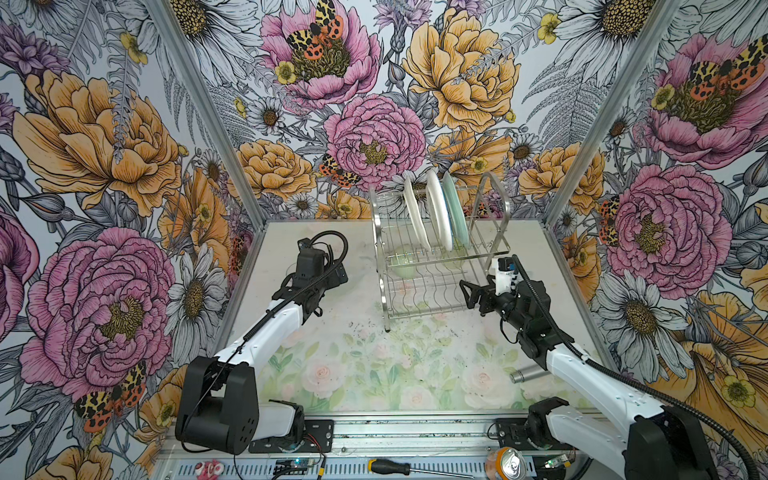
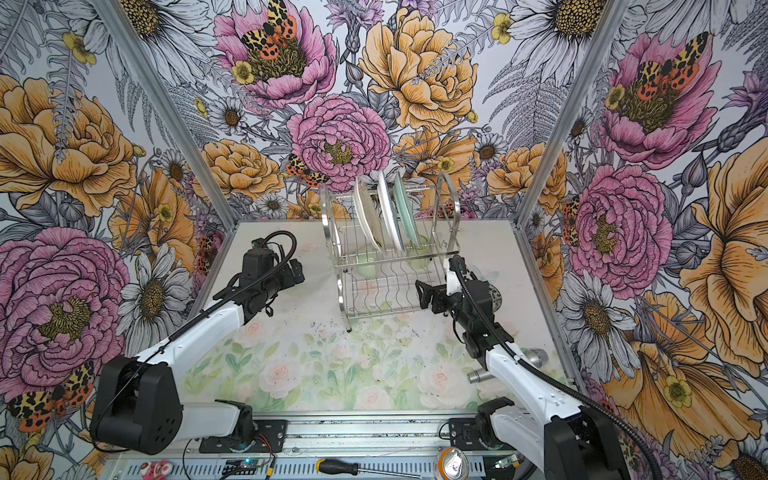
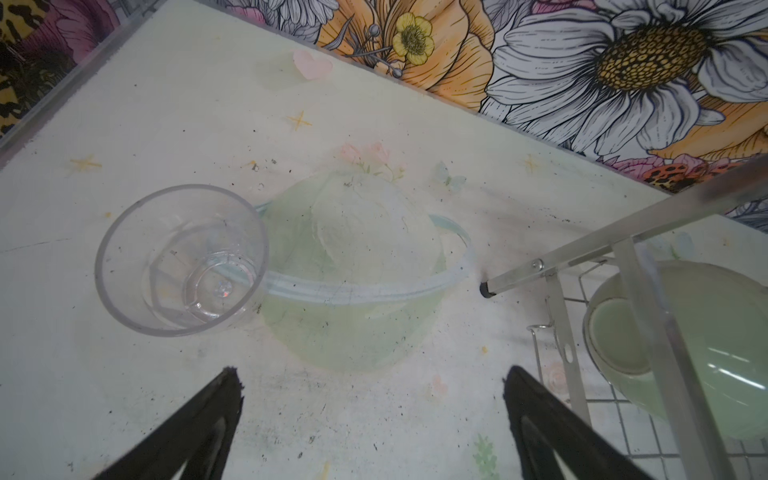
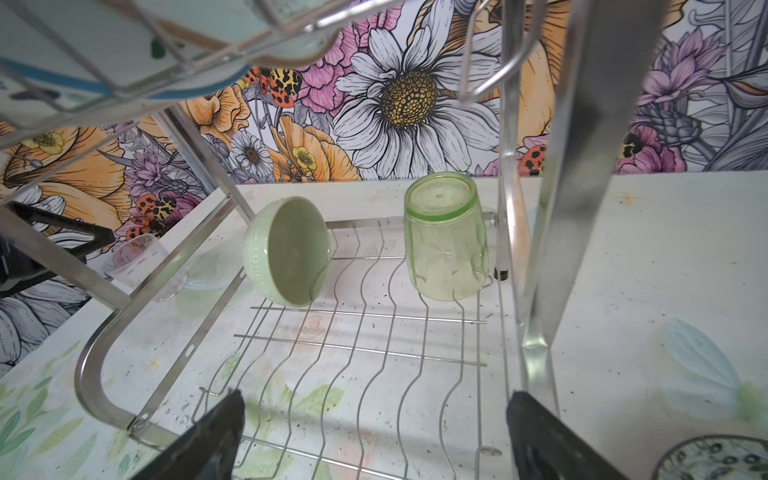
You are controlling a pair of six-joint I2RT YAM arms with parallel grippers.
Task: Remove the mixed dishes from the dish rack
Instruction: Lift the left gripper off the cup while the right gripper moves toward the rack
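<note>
Left gripper [image 3: 372,376]: spread wide, empty, nothing between its fingers [image 3: 208,424]. Hovers over the table [image 3: 124,395] left of the rack [image 1: 432,312], looking down on the glass [image 3: 183,259], upright on the table and well apart from the rack's nearest foot.

Right gripper [image 4: 374,399]: likewise gaping wide, clasping nothing. Sits at the rack's near right corner, level with the lower tier, aimed in over the wires, with the corner post close by one finger.

On the upper shelf, standing on edge in the slots, side by side and leaning alike: cream plate [image 1: 415,214], white plate [image 1: 438,210], mint plate [image 1: 455,208], in that order from left to right in both top views.

On the lower tier, toward the back: pale bowl [image 4: 291,253] near the left end, tipped on its side against the wires, mouth turned toward the right wrist camera; tumbler [image 4: 446,237] near the right end, upside down, apart from the bowl.

Off the rack: the glass, as said, on the left; speckled bowl [image 4: 715,457] on the table just right of the rack, mostly hidden under the right arm in the top views.

Elsewhere on the table: grey cylinder [image 1: 530,374], lying flat beside the right forearm, well apart from the rack.

Past the table's front edge, on the metal rail: screwdriver [image 1: 388,466] and can [image 1: 509,463].
</note>
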